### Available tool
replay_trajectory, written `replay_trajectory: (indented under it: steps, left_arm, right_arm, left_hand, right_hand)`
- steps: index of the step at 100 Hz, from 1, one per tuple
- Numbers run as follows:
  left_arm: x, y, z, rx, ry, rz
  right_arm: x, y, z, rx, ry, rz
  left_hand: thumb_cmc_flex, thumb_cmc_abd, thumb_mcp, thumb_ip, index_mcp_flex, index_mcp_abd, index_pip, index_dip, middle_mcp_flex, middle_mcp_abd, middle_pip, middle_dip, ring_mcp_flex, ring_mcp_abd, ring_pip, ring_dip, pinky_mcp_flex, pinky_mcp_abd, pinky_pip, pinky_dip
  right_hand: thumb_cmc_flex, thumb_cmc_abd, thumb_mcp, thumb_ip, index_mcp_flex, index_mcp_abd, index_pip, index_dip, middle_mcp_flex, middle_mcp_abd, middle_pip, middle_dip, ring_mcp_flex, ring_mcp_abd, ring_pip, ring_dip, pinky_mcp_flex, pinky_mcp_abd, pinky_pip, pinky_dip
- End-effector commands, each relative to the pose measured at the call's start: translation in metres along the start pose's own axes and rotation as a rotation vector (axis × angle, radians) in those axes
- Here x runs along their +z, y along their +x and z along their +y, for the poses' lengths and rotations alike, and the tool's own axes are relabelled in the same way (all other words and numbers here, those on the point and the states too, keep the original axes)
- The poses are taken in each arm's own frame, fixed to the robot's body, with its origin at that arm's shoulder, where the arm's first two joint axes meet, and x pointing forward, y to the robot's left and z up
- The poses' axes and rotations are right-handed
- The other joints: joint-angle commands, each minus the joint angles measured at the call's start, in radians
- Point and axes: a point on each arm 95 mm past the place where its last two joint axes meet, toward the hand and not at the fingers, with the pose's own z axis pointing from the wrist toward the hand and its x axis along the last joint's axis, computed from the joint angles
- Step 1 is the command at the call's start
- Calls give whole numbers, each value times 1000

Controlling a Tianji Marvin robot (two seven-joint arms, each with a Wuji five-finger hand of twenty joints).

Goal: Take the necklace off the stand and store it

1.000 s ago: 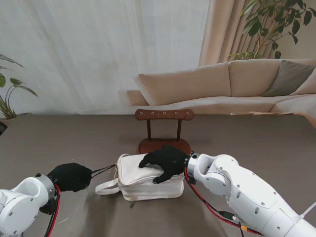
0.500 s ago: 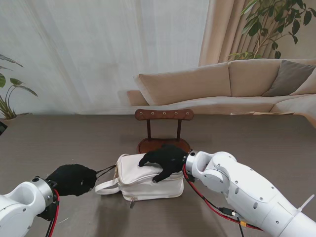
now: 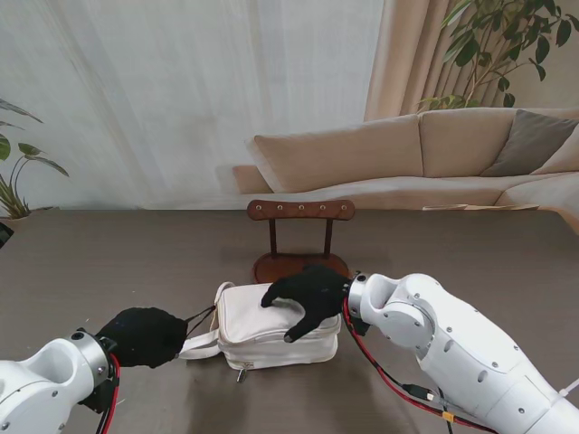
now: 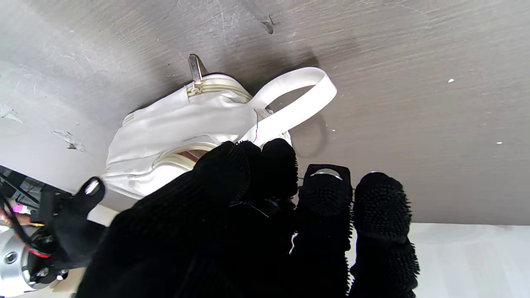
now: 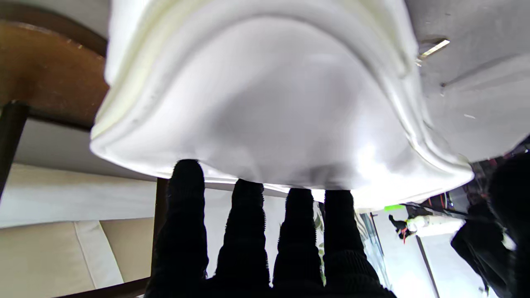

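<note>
My right hand (image 3: 308,297) lies flat on top of the white bag (image 3: 271,333) at lower centre of the frame, fingers spread, gripping nothing. My left hand (image 3: 145,336), lower left, is pinched on a thin dark cord (image 3: 201,314) at the bag's left end. The wooden stand (image 3: 300,237) sits just behind the bag; I can't make out the necklace.

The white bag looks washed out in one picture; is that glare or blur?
Right wrist view: the bag is so near that it is soft and overexposed. Left wrist view: sharper, its zipper visible. Stand view: evenly lit.
</note>
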Motion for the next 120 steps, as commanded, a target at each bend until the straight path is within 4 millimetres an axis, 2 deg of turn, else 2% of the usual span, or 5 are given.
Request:
replay_trajectory:
  steps: [1, 22, 51, 78, 120]
  left_arm:
    - [4, -4, 9, -12, -35, -9]
    - [13, -5, 16, -18, -46, -5]
    - [14, -3, 24, -32, -46, -2]
    - [15, -1, 31, -38, -61, 2]
    - [18, 2, 36, -47, -62, 11]
  right_arm:
    - [-10, -2, -28, 35, 69, -28]
    - [2, 21, 14, -13, -80, -63]
    - [41, 45, 61, -113, -114, -96]
    - [71, 55, 72, -189, -70, -78]
    - [115, 45, 64, -206, 51, -60]
  left_hand:
    - [24, 10, 28, -18, 34, -21, 80, 8, 57, 63, 40, 9, 18, -14, 3, 4, 0, -3, 18, -4]
    - [25, 10, 26, -18, 33, -25, 79, 8, 55, 63, 40, 10, 18, -14, 3, 4, -1, -3, 17, -4]
    - [28, 12, 23, -17, 34, -36, 77, 6, 54, 58, 39, 11, 17, -14, 3, 5, -3, -5, 15, -4]
    - [29, 12, 22, -15, 35, -44, 74, 2, 55, 57, 39, 12, 17, -15, 3, 5, -4, -5, 15, -4]
    - [30, 11, 22, -15, 35, -50, 75, 1, 56, 58, 39, 12, 16, -15, 3, 5, -5, -6, 15, -3]
  right_hand:
    - [-71, 5, 21, -30, 30, 24, 52, 24, 38, 157, 106, 63, 55, 158, 121, 75, -197, 47, -17, 2]
    - [-10, 24, 2, -35, 85, 19, 81, 38, 115, 159, 132, 72, 134, 142, 146, 91, -102, 39, 17, 46]
    - [90, 3, -18, -17, 73, 22, 97, 51, 129, 163, 148, 81, 172, 133, 172, 99, -57, 22, 85, 68]
    - [113, -39, -19, -14, 42, 12, 97, 52, 123, 162, 154, 84, 186, 126, 183, 101, -44, 10, 108, 62]
    - [64, -61, -8, -24, 25, 10, 100, 51, 87, 164, 158, 87, 173, 119, 188, 103, -56, 3, 116, 44]
